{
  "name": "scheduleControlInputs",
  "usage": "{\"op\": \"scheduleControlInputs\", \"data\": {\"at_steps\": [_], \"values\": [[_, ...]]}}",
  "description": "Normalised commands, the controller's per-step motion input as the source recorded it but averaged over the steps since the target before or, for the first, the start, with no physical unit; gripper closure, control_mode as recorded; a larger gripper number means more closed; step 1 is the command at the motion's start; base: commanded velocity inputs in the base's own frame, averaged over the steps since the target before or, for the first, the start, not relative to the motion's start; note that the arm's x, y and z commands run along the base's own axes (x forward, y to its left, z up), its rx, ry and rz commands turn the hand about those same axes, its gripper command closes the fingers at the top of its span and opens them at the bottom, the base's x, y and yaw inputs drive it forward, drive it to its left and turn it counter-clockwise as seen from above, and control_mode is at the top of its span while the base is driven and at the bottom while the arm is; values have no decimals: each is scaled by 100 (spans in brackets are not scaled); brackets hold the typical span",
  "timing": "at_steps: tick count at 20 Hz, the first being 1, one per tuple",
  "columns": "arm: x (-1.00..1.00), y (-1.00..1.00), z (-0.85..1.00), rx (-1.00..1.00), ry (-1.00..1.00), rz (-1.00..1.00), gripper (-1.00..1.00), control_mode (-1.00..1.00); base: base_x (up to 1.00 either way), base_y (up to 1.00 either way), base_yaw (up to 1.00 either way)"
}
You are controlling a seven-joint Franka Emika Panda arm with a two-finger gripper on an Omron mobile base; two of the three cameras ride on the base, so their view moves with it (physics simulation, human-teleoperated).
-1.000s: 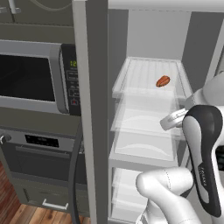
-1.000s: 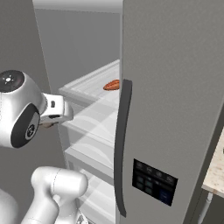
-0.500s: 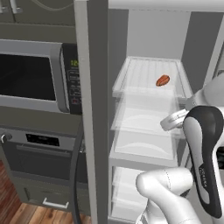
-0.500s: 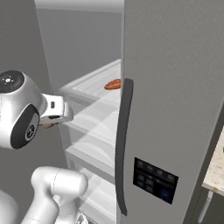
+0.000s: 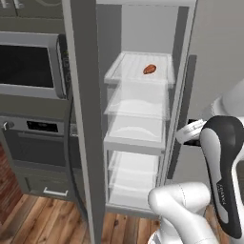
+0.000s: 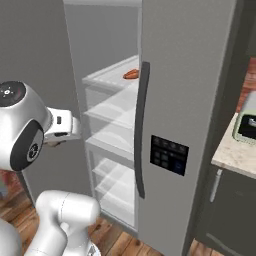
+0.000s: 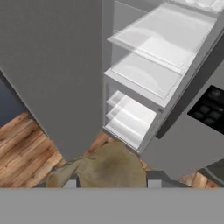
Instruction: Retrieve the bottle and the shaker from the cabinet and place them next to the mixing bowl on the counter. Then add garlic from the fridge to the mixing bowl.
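Left base view: The fridge (image 5: 86, 119) is standing with its door swung open. A reddish-brown item (image 5: 149, 69) is lying on the top shelf (image 5: 128, 71), at 12 o'clock from the arm's wrist. A microwave (image 5: 28, 64) is sitting at 9 o'clock. The pincer (image 5: 187, 139) is hanging at 3 o'clock, just outside the fridge's front edge. I cannot tell how its jaws are standing from here.

Right base view: The hand is sitting at 9 o'clock, in front of the open compartment. The desk (image 6: 230, 152) is showing at 3 o'clock, carrying a small pale appliance (image 6: 245, 125).

Hand view: The pincer is gripping a tan, lumpy garlic bulb (image 7: 109, 164), which I am taking to be the task's garlic. It is sitting at 6 o'clock between the two fingertips (image 7: 70, 183). Below it the wooden floor (image 7: 22, 148) is running off toward 8 o'clock, and the fridge shelves are lying toward 1 o'clock.

Judgement: The step in hand is carrying the garlic to the mixing bowl.
- Keep the jaws clamped, since the bulb is rounded and could roll out.
- Back the hand clear of the fridge's edge and door before any wide swing.
- Drive toward the desk side at 3 o'clock.
- Release low over the bowl.
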Motion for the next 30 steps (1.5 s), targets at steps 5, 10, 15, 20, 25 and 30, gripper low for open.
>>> {"op": "scheduleControlInputs", "data": {"at_steps": [5, 10, 15, 20, 25, 30], "values": [[0, 0, 0, 0, 0, 0, 100, 100, -100, -31, -2], [0, 0, 0, 0, 0, 0, 100, 100, -100, -18, 9], [0, 0, 0, 0, 0, 0, 100, 100, -100, 3, 41], [0, 0, 0, 0, 0, 0, 100, 100, -86, 32, 70], [0, 0, 0, 0, 0, 0, 100, 100, -57, 40, 79], [0, 0, 0, 0, 0, 0, 100, 100, -55, 39, 79]]}}
